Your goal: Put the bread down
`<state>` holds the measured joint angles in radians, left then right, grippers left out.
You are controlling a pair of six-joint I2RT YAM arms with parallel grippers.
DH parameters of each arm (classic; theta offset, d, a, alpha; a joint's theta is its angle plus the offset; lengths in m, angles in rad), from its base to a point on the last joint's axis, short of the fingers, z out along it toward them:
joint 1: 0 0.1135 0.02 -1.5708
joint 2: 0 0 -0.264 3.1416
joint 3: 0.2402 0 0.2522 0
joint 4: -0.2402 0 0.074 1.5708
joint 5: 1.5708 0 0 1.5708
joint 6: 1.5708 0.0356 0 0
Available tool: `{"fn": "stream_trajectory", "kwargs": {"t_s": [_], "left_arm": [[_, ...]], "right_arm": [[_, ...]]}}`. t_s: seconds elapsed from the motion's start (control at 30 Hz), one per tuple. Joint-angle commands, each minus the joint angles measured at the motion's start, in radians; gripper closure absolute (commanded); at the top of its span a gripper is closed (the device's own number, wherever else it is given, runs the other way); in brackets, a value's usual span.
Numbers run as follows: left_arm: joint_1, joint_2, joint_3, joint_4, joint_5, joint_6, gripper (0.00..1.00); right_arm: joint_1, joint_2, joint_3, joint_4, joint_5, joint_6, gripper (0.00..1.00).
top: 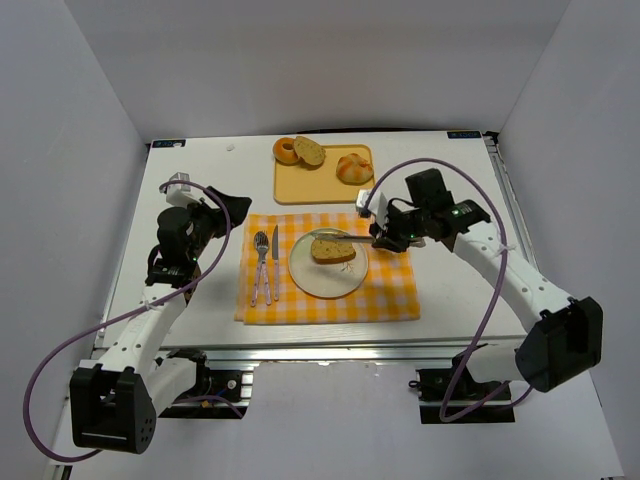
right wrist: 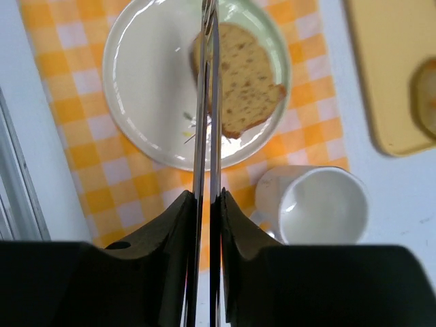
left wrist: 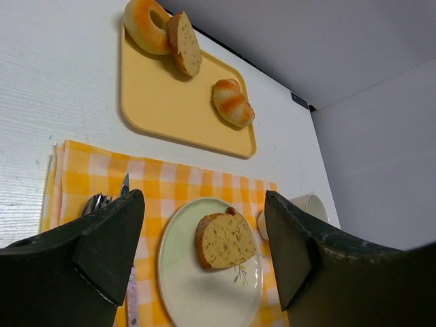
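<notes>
Bread: lies flat on the white plate, in the plate's far-right part, crust toward the counter's left edge. The plate sits on a yellow checked cloth mid-counter.

Right tool: closed tight on a pair of thin metal tongs, gripped at the handle end. The blades run nearly together, out over the bread toward the left edge. Their tips are out of the wrist view, so I cannot tell whether they touch the bread.

Left tool: fingers spread wide, holding nothing, above the counter left of the cloth.

Also on the cloth: cutlery just left of the plate, and a white cup at the far-right corner, just beside the plate.

Near the far edge: a yellow tray carrying a ring-shaped bun, an oval slice leaning on it, and a scored roll.
</notes>
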<state>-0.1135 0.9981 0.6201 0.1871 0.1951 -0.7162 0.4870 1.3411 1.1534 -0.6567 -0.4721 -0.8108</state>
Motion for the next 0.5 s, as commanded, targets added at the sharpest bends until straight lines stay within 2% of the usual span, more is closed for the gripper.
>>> {"fn": "stream_trajectory", "kwargs": {"t_s": [0.0, 0.07, 0.1, 0.17, 0.2, 0.27, 0.3, 0.47], "left_arm": [[-0.003, -0.001, 0.032, 0.023, 0.015, 0.000, 0.20], [-0.002, 0.002, 0.030, 0.029, 0.018, -0.005, 0.19], [-0.003, 0.007, 0.029, 0.037, 0.023, -0.008, 0.20], [-0.002, 0.010, 0.030, 0.041, 0.026, -0.009, 0.20], [-0.003, 0.010, 0.030, 0.041, 0.027, -0.009, 0.20], [-0.002, 0.011, 0.029, 0.043, 0.029, -0.009, 0.20], [-0.002, 0.013, 0.027, 0.048, 0.029, -0.009, 0.20], [-0.003, 0.016, 0.020, 0.060, 0.035, -0.017, 0.20]], "right_arm": [[-0.071, -0.034, 0.092, 0.090, -0.046, 0.143, 0.76], [-0.146, -0.014, 0.117, 0.138, -0.066, 0.224, 0.83], [-0.238, -0.002, 0.138, 0.164, -0.068, 0.310, 0.90], [-0.330, 0.044, 0.161, 0.227, -0.051, 0.395, 0.94], [-0.420, 0.061, 0.170, 0.247, -0.037, 0.479, 0.99], [-0.496, 0.107, 0.155, 0.307, 0.006, 0.537, 1.00], [-0.560, 0.134, 0.110, 0.339, 0.083, 0.602, 1.00], [-0.637, 0.236, -0.043, 0.533, 0.343, 0.743, 1.00]]}}
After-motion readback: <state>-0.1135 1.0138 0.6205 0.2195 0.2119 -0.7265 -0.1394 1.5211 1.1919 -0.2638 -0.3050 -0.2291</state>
